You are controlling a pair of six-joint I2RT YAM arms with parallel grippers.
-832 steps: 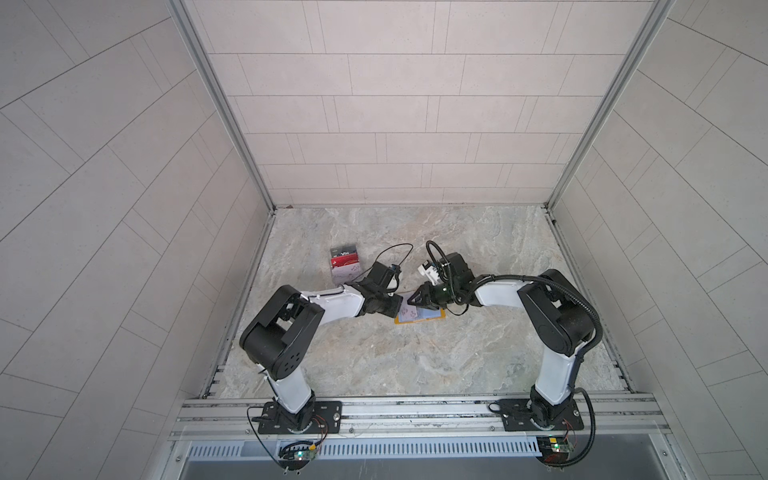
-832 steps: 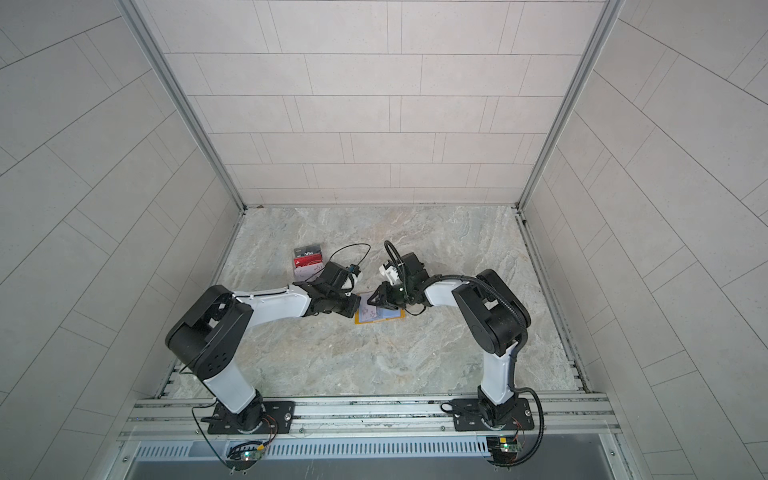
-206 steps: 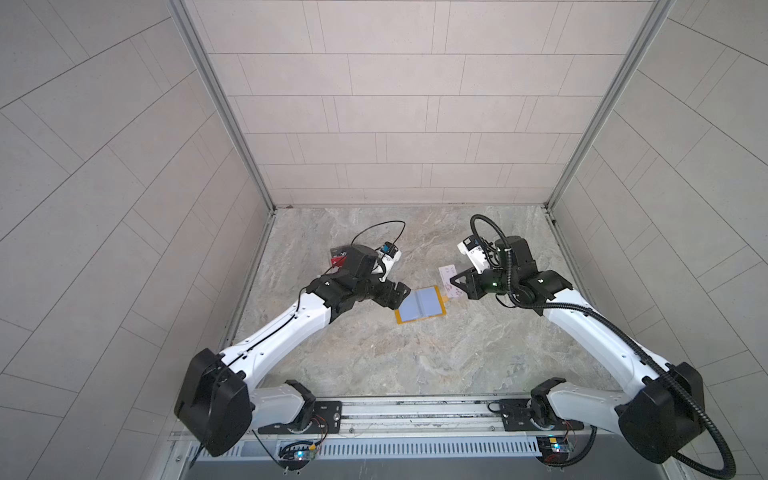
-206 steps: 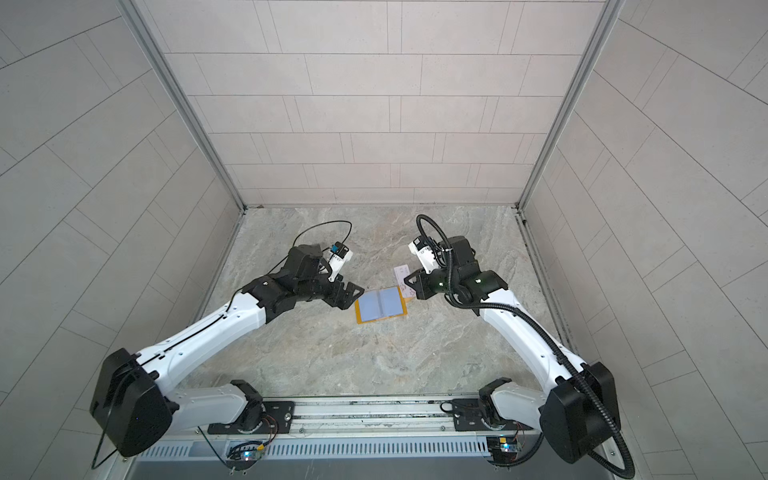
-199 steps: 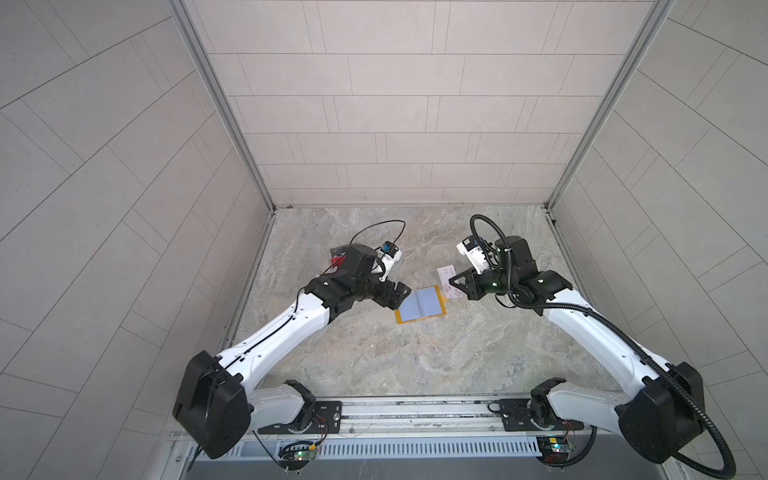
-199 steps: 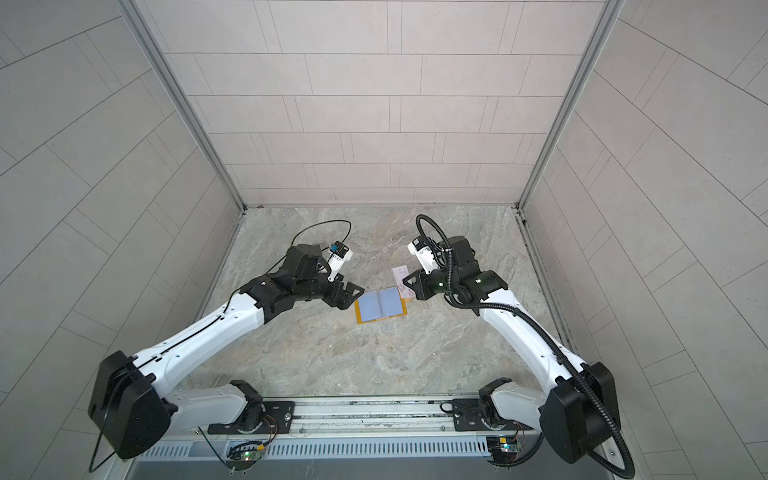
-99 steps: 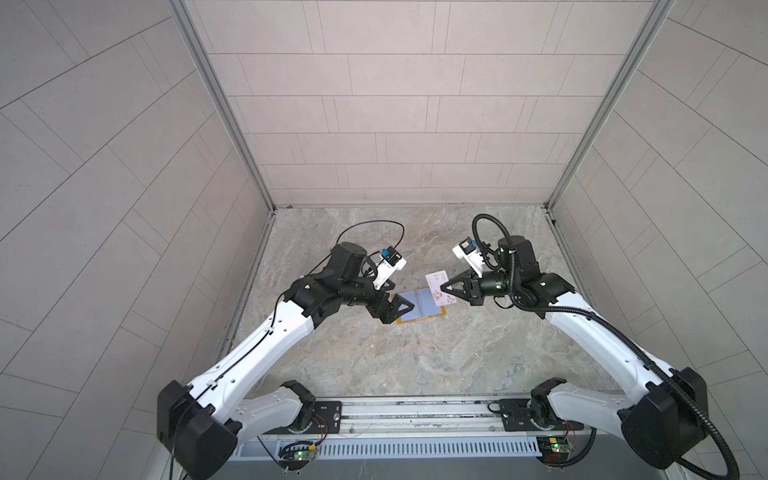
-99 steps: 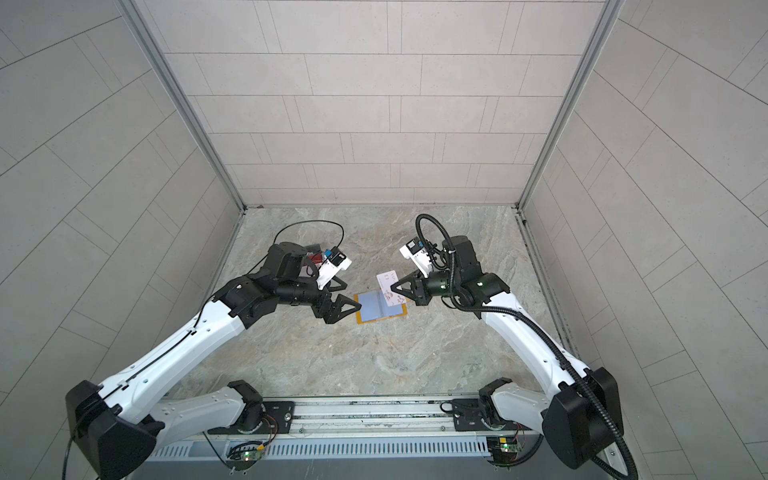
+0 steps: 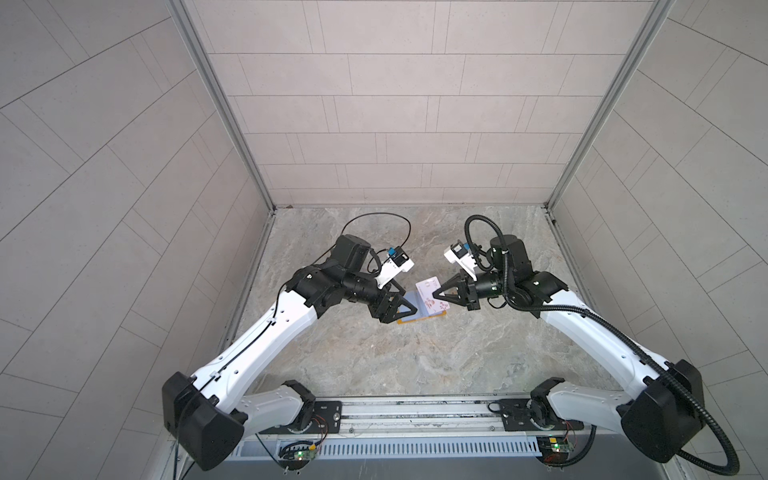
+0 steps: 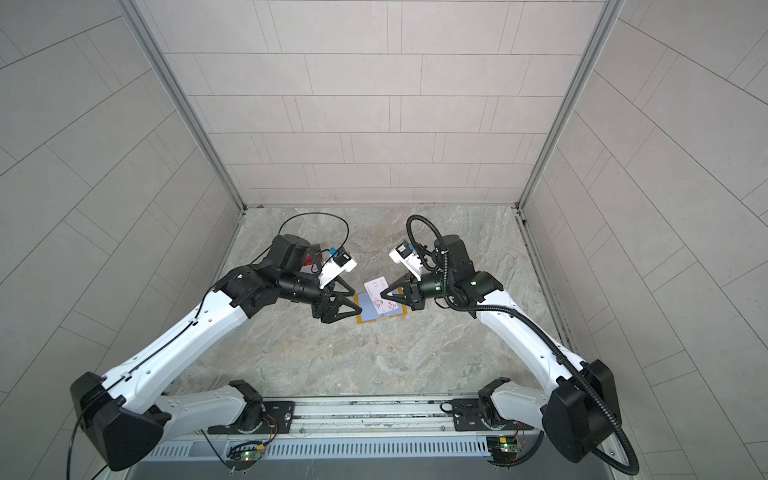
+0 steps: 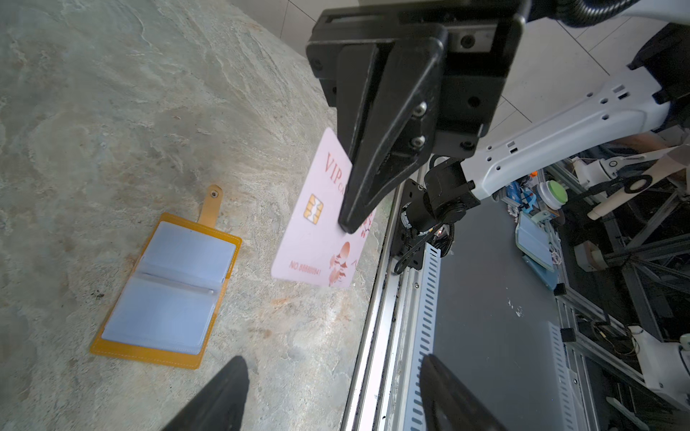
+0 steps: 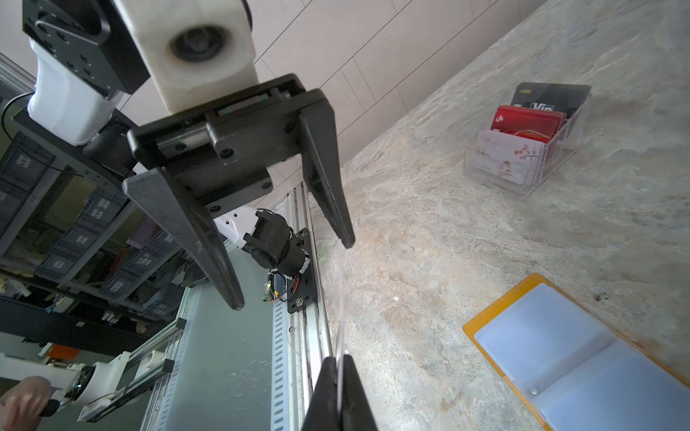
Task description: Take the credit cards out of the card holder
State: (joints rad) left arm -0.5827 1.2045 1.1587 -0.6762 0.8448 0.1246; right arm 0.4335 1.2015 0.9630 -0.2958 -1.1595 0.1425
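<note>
Starting with the card [image 11: 317,242]: pinkish white, red "VIP" lettering, gold chip, a number and reddish blossom marks toward one end. Hangs tilted in mid-air, clear of the table [image 11: 112,112], up beside the holder [image 11: 175,257] and no longer in any sleeve. Shows only as a thin pale line, edge-on, in the right wrist view.

Pinched in the right gripper [image 11: 347,227], clamped flat across the card's upper half. Touching nothing else, as far as can be seen.

Down to the holder: lies open and flat on the table, mustard cover underneath, snap tab sticking out, bluish clear sleeves facing up. Looks empty on both sleeves in view; cannot tell about any leaves beneath.

Across from the card, the left gripper [image 12: 291,274]: spread wide, gripping nothing, pointed at the card and close to its free edge, not seen touching. Reads like a hand-over being lined up, though that is only a guess.

Further out, toward the table's left, a clear stand [image 12: 522,190] with a dark card [image 12: 552,95], a red card [image 12: 526,119] and white cards [image 12: 507,156] standing in its tiers.

Judging progress: probably near the end, with the visible sleeves bare. Left to do: getting this card put down or filed.
</note>
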